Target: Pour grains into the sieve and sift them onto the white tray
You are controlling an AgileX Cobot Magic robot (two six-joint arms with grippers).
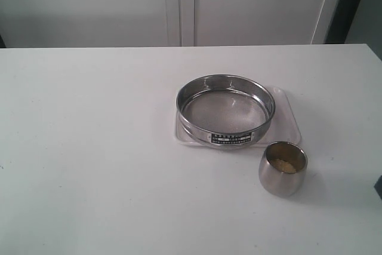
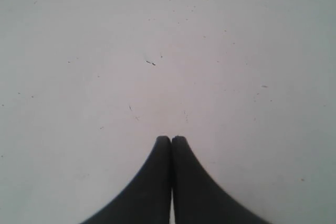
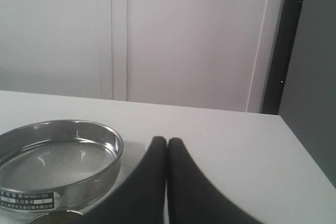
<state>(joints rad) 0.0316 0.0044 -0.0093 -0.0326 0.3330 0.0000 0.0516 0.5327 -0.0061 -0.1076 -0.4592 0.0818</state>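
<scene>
Cup (image 1: 283, 168) of grains (image 1: 285, 160) stands upright, near right on desk (image 1: 89, 147), just beside sieve (image 1: 225, 110), which sits on tray (image 1: 286, 117). Right gripper (image 3: 167, 140), jaws together and empty, judged the nearer arm. Left gripper (image 2: 171, 139) likewise together, sees only desk.

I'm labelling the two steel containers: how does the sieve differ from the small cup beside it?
The sieve is wide and shallow; the cup is narrow and deeper. The sieve has a mesh bottom and looks empty; the cup holds yellowish grains. The sieve sits on the white tray; the cup stands on the table. Both are round shiny steel.
</scene>
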